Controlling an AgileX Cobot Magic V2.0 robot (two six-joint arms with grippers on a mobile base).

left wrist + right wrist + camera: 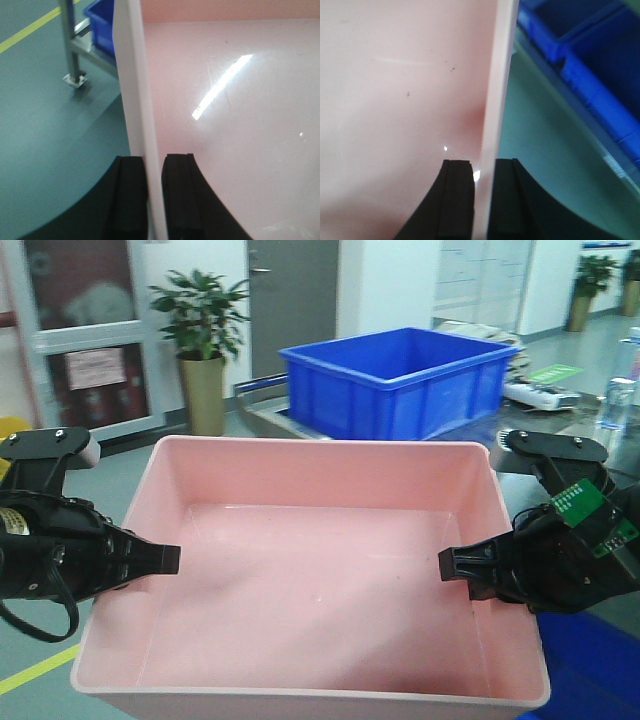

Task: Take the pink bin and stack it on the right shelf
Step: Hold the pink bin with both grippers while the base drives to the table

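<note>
Pink bin (320, 580) held level between both arms: left tool (154, 197) clamped on its left wall, right tool (482, 200) clamped on right wall. Blue crate (400, 380) behind.

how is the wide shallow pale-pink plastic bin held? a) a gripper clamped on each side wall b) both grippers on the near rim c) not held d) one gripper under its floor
a: the left gripper and right gripper each pinch a side wall of the pink bin, one finger either side.
</note>
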